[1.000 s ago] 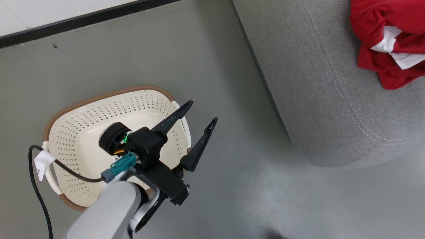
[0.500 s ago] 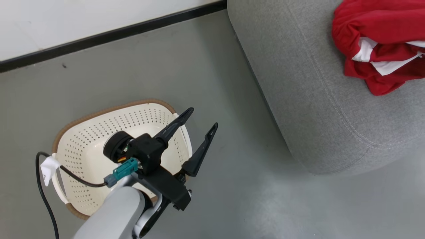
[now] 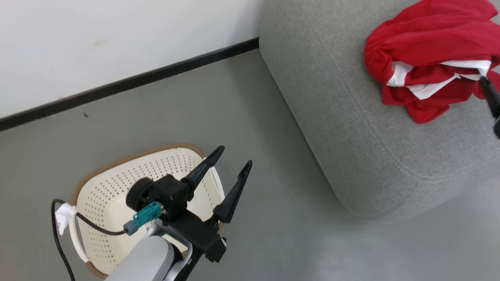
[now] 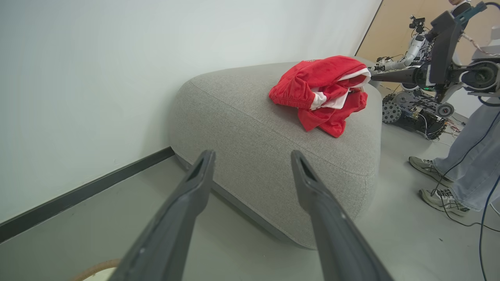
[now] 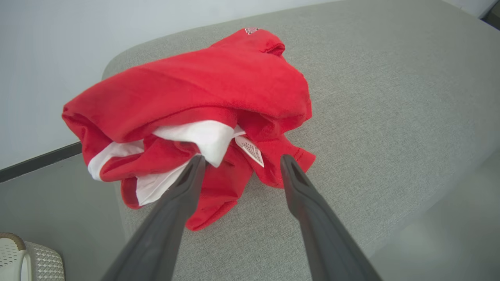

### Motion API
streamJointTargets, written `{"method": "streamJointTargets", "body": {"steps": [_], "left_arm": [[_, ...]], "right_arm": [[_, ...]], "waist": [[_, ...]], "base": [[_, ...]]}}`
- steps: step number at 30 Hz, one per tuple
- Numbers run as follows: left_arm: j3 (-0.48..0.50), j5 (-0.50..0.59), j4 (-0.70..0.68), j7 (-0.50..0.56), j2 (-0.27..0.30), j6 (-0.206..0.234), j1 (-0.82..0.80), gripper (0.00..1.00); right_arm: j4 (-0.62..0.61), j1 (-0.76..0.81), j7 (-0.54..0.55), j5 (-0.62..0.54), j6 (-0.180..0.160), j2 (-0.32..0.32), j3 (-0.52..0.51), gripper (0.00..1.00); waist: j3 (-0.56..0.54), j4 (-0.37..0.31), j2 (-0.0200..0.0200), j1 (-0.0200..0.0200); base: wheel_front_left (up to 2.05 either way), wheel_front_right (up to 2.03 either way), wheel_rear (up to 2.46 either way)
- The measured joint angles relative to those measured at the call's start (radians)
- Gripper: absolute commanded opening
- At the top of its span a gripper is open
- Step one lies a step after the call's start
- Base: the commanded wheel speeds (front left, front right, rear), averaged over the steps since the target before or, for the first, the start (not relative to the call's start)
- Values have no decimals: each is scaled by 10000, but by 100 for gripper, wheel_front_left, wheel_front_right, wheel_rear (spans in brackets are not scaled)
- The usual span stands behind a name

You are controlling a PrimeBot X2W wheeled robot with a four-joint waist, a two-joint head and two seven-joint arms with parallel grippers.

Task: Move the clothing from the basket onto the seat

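Two grippers observed, both with jaws apart.

Left gripper (image 3: 235, 155): lower left of the head view, above the basket (image 3: 133, 158), fingers spread wide with nothing between them. One fingertip lies over the basket's right rim and the other over the bare floor (image 3: 273, 218) beside it. The basket sits on the floor, cream with perforated walls and a brown rim. In the left wrist view the left gripper (image 4: 252, 154) points toward the seat (image 4: 254, 117).

Seat (image 3: 351, 128): grey upholstered cushion filling the upper right of the head view, well apart from the basket.

Clothing (image 3: 425, 43): crumpled red heap with white trim, resting on top of the seat at the upper right of the frame. Whether it is one garment or more, cannot tell.

Right gripper (image 5: 243, 158): fingers spread in the right wrist view. The left fingertip sits against a white fold of the clothing (image 5: 203, 82), the right one beside a red hem. Nothing is clamped.

Behind: a white wall (image 3: 97, 47) with a black baseboard. At the right edge of the left wrist view, a person's legs (image 4: 468, 156) in jeans and sneakers.
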Motion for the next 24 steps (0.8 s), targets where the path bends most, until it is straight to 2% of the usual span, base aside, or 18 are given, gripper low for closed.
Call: {"method": "streamJointTargets", "body": {"steps": [6, 15, 24], "left_arm": [[125, -84, 174, -123, -88, 121, 135, 100], [280, -144, 393, -268, -230, 142, 216, 100], [418, -230, 462, -403, -297, 297, 360, 100]], "right_arm": [[-1028, 120, -291, 531, 0, -861, 232, 100], [-2702, 1524, -1317, 846, 0, -947, 318, 100], [-4320, 2815, -2675, 995, -2, -1060, -79, 100]], "waist": [[-529, -88, -1, 0], [-1191, 78, -1, 0], [-1578, 672, -1, 1]], "base": [[0, 0, 0], [0, 0, 0], [0, 0, 0]]}}
